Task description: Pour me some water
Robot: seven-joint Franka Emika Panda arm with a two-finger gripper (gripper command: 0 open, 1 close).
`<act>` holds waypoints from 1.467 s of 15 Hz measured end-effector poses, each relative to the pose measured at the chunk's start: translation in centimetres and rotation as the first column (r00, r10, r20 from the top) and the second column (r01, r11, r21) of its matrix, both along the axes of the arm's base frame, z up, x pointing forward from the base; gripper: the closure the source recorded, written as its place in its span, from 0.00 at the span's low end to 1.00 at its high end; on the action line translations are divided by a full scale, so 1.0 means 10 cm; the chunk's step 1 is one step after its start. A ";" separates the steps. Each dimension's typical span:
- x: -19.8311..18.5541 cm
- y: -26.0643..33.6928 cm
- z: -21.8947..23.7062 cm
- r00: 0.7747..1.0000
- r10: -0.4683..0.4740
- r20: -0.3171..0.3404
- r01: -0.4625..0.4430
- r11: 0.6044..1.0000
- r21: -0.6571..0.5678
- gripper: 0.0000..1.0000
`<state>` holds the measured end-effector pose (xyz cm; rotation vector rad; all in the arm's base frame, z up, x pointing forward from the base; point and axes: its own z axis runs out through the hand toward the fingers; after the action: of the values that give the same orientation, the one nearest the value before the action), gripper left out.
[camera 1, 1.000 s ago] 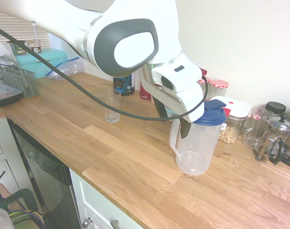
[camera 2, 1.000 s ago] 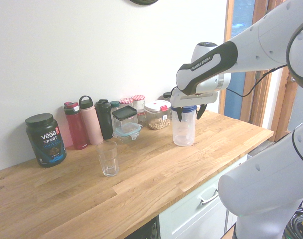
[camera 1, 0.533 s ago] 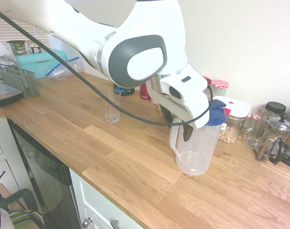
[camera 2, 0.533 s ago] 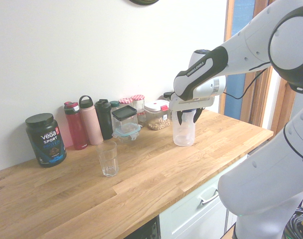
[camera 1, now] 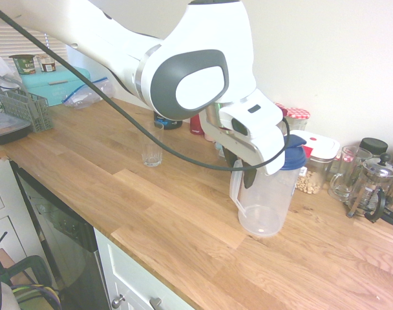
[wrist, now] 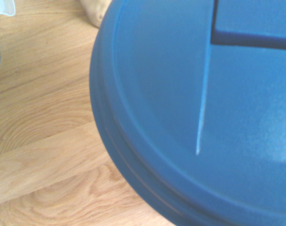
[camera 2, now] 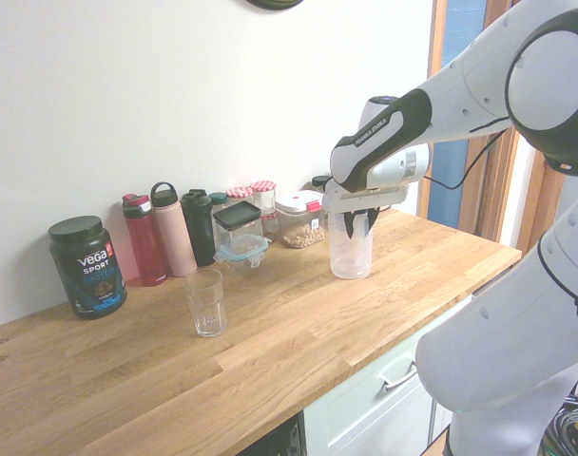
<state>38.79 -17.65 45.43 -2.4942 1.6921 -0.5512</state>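
gripper (camera 1: 242,169) lowered, closing | at pitcher (camera 1: 264,200) handle | glass (camera 1: 151,147) apart

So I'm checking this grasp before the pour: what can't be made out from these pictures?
- Grip on the pitcher: in the first exterior view the white hand hides the gripper at the handle; in the second exterior view it is too small.
- Water level: the clear pitcher wall shows none plainly.
- Wrist view: the blue lid fills most of it, edges cut off.
- Glass: contents too small to tell.
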 end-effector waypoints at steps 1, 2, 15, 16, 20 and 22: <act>0.00 0.00 0.00 1.000 0.000 -0.001 0.000 1.000 0.000 1.00; 0.00 0.00 0.00 1.000 0.000 -0.003 0.000 1.000 0.001 1.00; -0.35 0.74 1.01 0.927 0.356 -0.116 -0.362 0.932 -0.033 1.00; -0.34 0.92 1.12 0.903 0.412 -0.124 -0.421 0.906 -0.049 1.00; -0.29 1.55 1.30 0.767 0.610 -0.201 -0.632 0.771 -0.074 1.00; -0.26 1.82 1.32 0.682 0.690 -0.244 -0.721 0.690 -0.067 1.00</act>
<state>36.16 0.50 58.59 -3.0991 0.5704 -0.3527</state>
